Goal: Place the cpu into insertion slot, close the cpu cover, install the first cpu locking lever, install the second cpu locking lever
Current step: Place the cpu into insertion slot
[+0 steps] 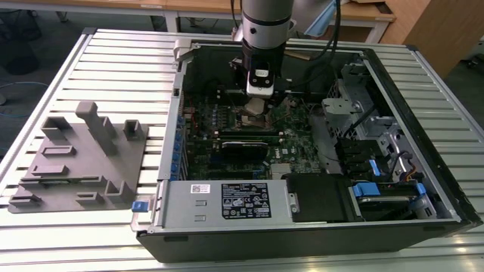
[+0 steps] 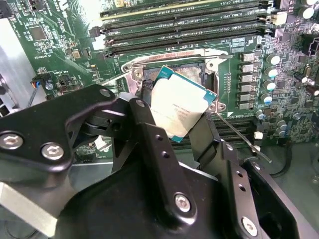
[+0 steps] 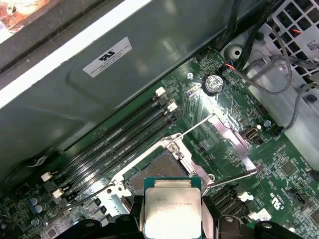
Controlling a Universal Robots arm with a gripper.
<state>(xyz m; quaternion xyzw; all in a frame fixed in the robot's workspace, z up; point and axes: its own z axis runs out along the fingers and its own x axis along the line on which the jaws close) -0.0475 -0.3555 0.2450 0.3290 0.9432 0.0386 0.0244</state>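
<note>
I'm gripping the cpu by two opposite edges, my fingers clamped tight on it, silvery top facing up. It's hanging tilted just above the insertion slot, not seated. In the first wrist view the chip's leading edge is overlapping the slot's near rim, so the dark socket centre is lying just ahead of and below my fingers, toward the long memory slots. The chip's edges are looking skewed against the socket's square frame, so as I judge it, squaring up is what matters here. The cpu cover is standing swung open beside the slot. Around it all, the open computer case is lying on the slatted bench.
</note>
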